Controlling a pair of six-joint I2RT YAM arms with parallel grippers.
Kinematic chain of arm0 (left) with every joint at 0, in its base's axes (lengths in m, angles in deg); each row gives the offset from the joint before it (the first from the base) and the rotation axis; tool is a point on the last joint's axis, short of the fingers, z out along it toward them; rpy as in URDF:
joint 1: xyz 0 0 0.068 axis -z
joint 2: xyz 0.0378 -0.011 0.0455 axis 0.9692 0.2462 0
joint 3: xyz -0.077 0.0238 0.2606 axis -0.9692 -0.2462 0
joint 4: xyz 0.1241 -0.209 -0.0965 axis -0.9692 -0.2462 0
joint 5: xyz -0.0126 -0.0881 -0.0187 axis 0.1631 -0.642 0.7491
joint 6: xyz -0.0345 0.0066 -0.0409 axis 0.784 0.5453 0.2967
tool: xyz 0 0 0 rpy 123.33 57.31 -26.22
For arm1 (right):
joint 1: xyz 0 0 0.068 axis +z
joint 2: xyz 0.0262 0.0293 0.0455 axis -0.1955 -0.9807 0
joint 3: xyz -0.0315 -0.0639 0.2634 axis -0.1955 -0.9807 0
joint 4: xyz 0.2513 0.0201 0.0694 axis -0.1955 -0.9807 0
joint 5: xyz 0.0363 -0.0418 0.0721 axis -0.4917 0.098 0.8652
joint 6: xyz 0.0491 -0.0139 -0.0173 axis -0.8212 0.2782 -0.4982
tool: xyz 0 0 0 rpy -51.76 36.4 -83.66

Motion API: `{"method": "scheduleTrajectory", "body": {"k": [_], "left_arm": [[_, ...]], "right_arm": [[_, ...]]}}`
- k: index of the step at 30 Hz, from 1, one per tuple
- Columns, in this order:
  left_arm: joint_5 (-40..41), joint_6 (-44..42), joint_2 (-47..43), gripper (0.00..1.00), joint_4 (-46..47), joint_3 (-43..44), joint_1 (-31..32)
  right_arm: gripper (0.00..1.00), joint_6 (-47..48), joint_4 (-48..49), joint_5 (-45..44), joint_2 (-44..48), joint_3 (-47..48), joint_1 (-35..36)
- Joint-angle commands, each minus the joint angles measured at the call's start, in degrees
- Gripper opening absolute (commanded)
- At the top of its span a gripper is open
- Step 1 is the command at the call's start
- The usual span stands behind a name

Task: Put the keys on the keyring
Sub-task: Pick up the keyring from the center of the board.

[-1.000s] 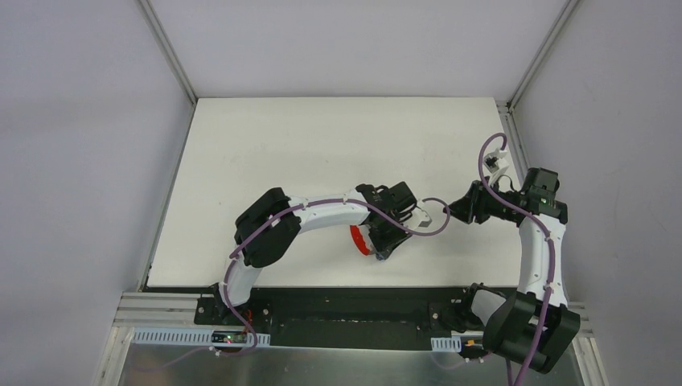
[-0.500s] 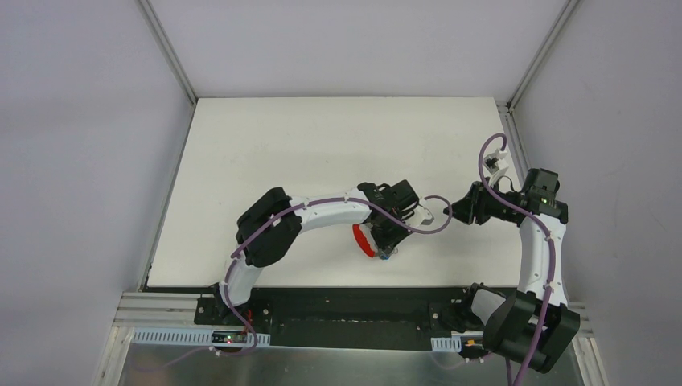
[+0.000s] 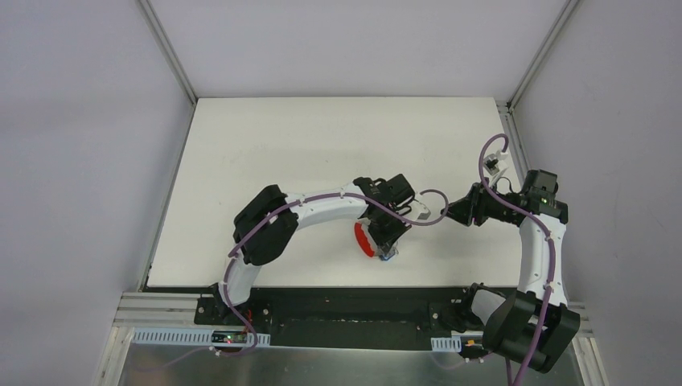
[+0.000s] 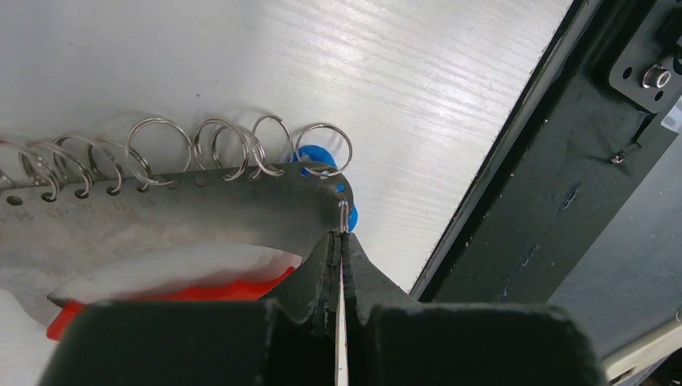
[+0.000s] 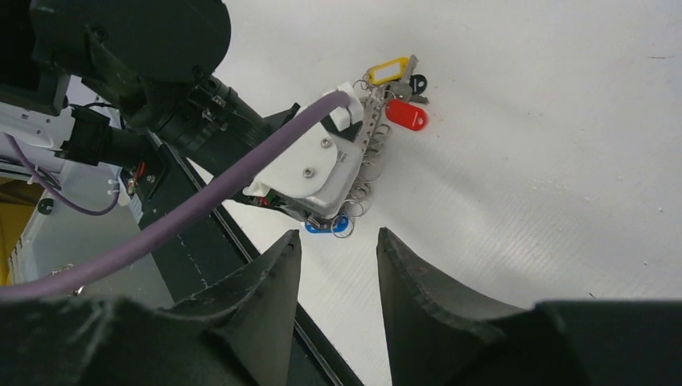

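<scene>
- Left wrist view: the left tool [image 4: 341, 241] is clamped on the grey end of the keyring [image 4: 201, 211].
- The keyring is judged light, stiff and slippery; it is best pinched at that thin edge.
- The right tool [image 5: 338, 240] is held apart, empty.

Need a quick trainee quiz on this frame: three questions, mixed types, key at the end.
1. True or false: the right gripper holds a key.
2. What is the left gripper shut on? A) the table B) the keyring's grey end C) a key
3. Fill in: the tag just past the left gripper's tips is ___.

Key: 1 false, its jaws are open and empty; 2 B; 3 blue.
</scene>
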Motion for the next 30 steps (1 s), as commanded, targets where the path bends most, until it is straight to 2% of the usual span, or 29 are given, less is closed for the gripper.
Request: {"method": "scheduleTrajectory", "body": {"k": [1,8,15,27,30], "left_arm": [[-1.2,-1.3,-6.0,0.00,-3.3,3.6,-0.6],[-0.6,-6.2,-10.1,0.00,-8.3,6.0,-1.5],[-2.0,-13.6,-14.9,0.00,-12.7,8.2,-3.2],[-11.9,-19.8,-16.8,0.00,-24.4,21.4,-9.5],[-12.4,-20.5,-17.2,0.00,-25.5,23.3,-9.6]], "right_arm": [[0.42,4.7,-3.5,6.3,0.1,2.0,-0.5],[0.42,11.7,-9.6,12.1,-0.6,4.6,-0.5],[0.42,25.5,-23.1,18.9,-3.7,9.6,0.3],[0.42,25.6,-19.6,25.7,-2.8,12.6,11.1],[0.38,25.8,-18.8,25.6,-4.9,15.0,14.6]]}}
